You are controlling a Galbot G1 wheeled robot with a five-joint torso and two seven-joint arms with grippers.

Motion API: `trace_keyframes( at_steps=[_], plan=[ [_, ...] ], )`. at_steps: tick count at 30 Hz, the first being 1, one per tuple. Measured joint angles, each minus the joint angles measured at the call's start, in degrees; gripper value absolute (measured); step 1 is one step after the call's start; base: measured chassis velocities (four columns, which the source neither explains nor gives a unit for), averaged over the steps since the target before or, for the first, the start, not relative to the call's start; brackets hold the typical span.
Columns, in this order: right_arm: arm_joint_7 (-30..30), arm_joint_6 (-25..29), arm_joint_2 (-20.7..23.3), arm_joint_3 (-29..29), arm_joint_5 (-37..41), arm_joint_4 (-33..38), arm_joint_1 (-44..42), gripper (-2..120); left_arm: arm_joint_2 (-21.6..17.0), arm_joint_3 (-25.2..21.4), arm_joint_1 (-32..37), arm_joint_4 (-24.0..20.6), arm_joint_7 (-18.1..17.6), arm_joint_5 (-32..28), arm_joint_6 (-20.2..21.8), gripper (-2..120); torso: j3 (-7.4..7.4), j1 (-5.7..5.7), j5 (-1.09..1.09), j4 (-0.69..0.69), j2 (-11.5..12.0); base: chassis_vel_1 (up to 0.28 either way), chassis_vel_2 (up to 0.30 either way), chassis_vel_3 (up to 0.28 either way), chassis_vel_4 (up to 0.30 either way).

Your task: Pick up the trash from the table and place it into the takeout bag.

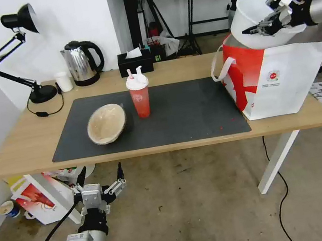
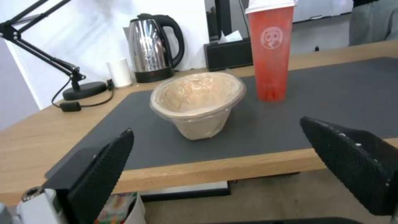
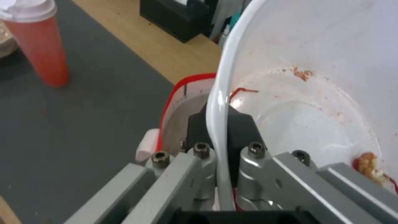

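On the long light-wood surface (image 1: 28, 144), my right hand (image 1: 255, 30) clamps the large white plastic bowl's (image 1: 253, 17) rim above the boxy white takeout bag (image 1: 286, 77); my left hand (image 1: 100, 177) hangs spread below the surface's near edge.

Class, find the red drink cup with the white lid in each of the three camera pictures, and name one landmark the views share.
Head view: the red drink cup stands upright on the dark grey mat, beside the beige paper bowl.
Left wrist view: the cup stands behind the bowl, its lid at the picture's edge.
Right wrist view: the cup stands on the mat, far from the white plastic bowl.
Shared landmark: the black tissue box behind the cup.
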State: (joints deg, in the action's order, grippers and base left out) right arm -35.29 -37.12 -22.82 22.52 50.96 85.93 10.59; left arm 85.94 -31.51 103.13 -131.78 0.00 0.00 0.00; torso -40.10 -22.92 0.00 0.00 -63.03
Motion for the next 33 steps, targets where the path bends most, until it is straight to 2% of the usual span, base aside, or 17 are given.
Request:
trace_keyframes(
  at_steps=[3, 6, 10, 12, 16, 17, 21, 25, 27, 29, 31, 33],
  plan=[
    [-0.01, 0.0, 0.07, -1.12, -1.26, 0.58, -1.36, 0, 0.0, 0.0, 0.0, 0.0, 0.0, 0.0, 0.0, 100, 0.0, 0.0, 0.01, 0.01, 0.0, 0.0, 0.0, 0.0, 0.0],
    [0.09, -0.01, 0.1, -1.87, -2.07, 1.04, -2.46, 7, 0.0, 0.0, 0.0, 0.0, 0.0, 0.0, 0.0, 100, 0.0, 0.0, 0.0, 0.0, 0.0, 0.0, 0.0, 0.0, 0.0],
    [0.95, -0.18, 0.06, -2.77, -2.74, 1.25, -3.76, 24, 0.0, 0.0, 0.0, 0.0, 0.0, 0.0, 0.0, 100, 0.0, 0.0, 0.0, 0.0, 0.0, 0.0, 0.0, 0.0, 0.0],
    [1.02, -0.2, 0.06, -2.79, -2.85, 1.25, -3.85, 26, 0.0, 0.0, 0.0, 0.0, 0.0, 0.0, 0.0, 100, 0.0, 0.0, 0.0, 0.0, 0.0, 0.0, 0.0, 0.0, 0.0],
    [1.7, -0.37, -0.02, -2.8, -2.98, 1.15, -3.93, 45, 0.0, 0.0, 0.0, 0.0, 0.0, 0.0, 0.0, 100, 0.0, 0.0, 0.0, 0.0, 0.0, 0.0, 0.0, 0.0, 0.0],
    [1.7, -0.37, -0.02, -2.8, -2.98, 1.15, -3.93, 45, 0.0, 0.0, 0.0, 0.0, 0.0, 0.0, 0.0, 100, 0.0, 0.0, 0.0, 0.0, 0.0, 0.0, 0.0, 0.0, 0.0],
    [2.2, -0.58, -0.33, -2.57, -3.06, 1.04, -3.55, 64, 0.0, 0.0, 0.0, 0.0, 0.0, 0.0, 0.0, 100, 0.0, 0.0, 0.0, 0.01, 0.0, 0.0, 0.0, 0.0, 0.0],
    [2.38, -0.63, -0.5, -2.4, -3.25, 1.01, -3.48, 72, 0.0, 0.0, 0.0, 0.0, 0.0, 0.0, 0.0, 100, 0.0, 0.0, 0.0, 0.0, 0.0, 0.0, 0.0, 0.0, 0.0],
    [2.44, -0.66, -0.77, -2.28, -3.31, 1.03, -3.42, 85, 0.0, 0.0, 0.0, 0.0, 0.0, 0.0, 0.0, 100, 0.0, 0.0, 0.0, 0.0, 0.0, 0.0, 0.0, 0.0, 0.0],
    [2.44, -0.66, -0.8, -2.28, -3.31, 1.04, -3.42, 87, 0.0, 0.0, 0.0, 0.0, 0.0, 0.0, 0.0, 100, 0.0, 0.0, 0.0, 0.0, 0.0, 0.0, 0.0, 0.0, 0.0],
    [2.4, -0.66, -0.94, -2.78, -3.28, 1.14, -3.67, 96, 0.0, 0.0, 0.0, 0.0, 0.0, 0.0, 0.0, 100, 0.0, 0.0, -0.01, 0.01, 0.0, 0.0, 0.0, 0.0, 0.0],
    [2.55, -0.65, -1.04, -4.63, -2.43, 1.59, -4.68, 100, 0.0, 0.0, 0.0, 0.0, 0.0, 0.0, 0.0, 100, 0.0, 0.0, 0.0, 0.01, 0.0, 0.0, 0.0, 0.0, 0.0]
  ],
)
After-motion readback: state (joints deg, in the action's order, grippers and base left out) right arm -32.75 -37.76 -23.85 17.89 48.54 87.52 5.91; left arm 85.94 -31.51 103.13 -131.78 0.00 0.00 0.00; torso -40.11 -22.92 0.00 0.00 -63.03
